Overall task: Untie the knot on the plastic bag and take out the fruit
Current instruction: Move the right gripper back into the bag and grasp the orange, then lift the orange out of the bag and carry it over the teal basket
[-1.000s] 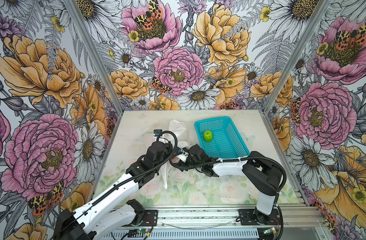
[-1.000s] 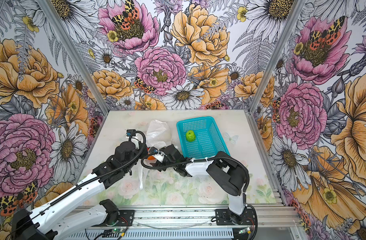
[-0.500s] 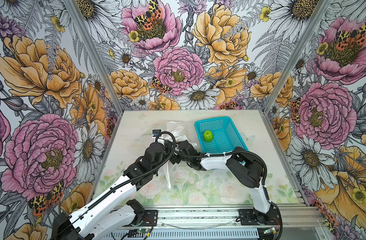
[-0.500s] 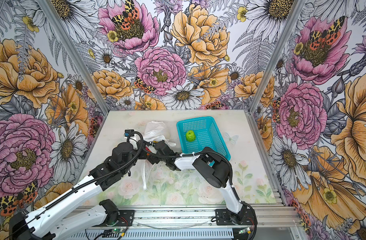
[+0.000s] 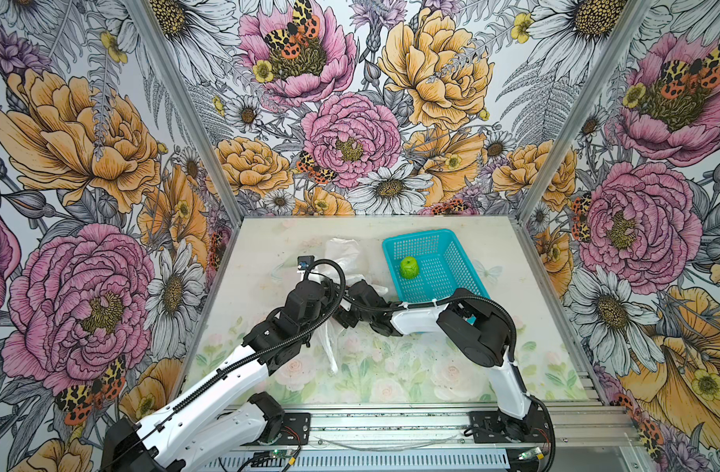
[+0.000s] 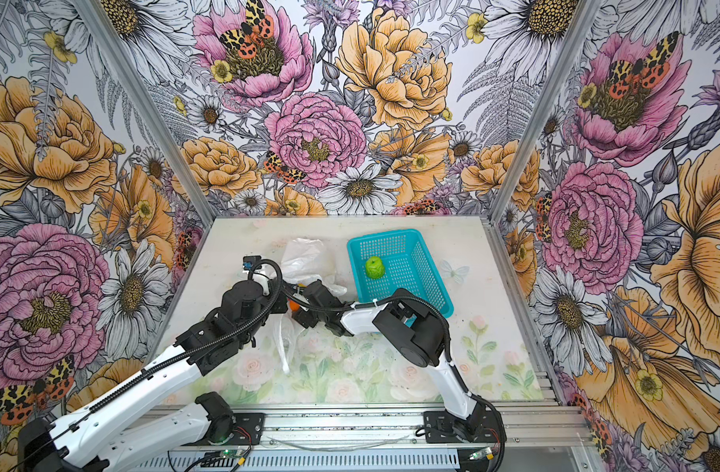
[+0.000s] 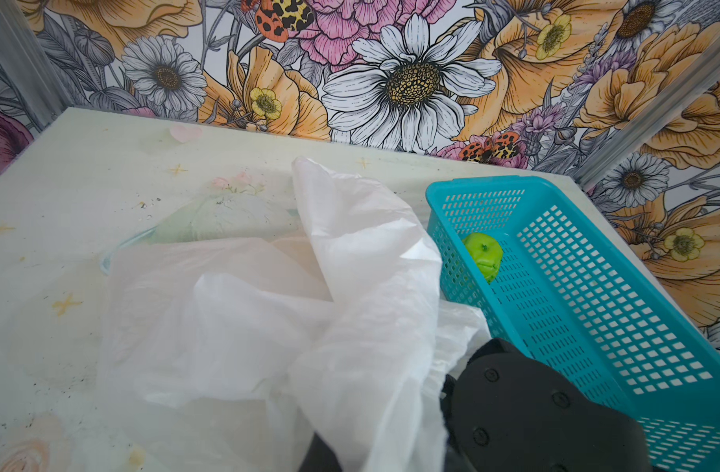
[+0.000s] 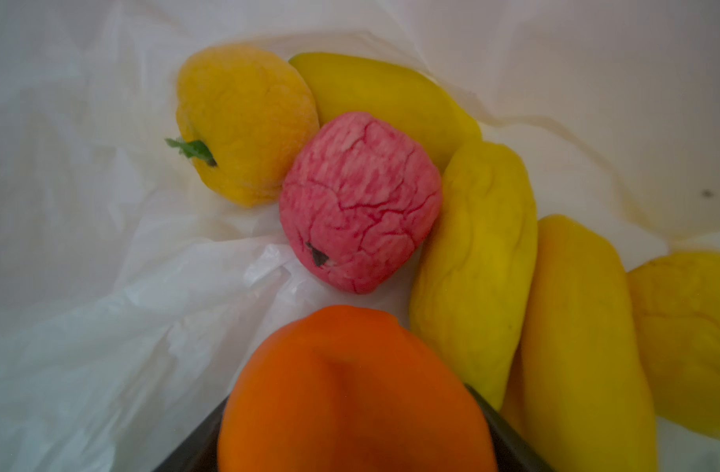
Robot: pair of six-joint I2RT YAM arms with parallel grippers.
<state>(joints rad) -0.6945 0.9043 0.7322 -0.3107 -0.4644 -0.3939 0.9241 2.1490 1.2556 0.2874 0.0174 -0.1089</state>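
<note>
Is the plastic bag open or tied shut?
Open: the right wrist view looks straight inside the plastic bag, at loose fruit lying on its white film.

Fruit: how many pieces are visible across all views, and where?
8. Seven lie inside the bag: an orange fruit, a pink fruit, a stemmed yellow-orange fruit, four yellow fruits. A green apple sits in the basket. Others may hide under plastic.

no readable text, labels or numbers
</note>
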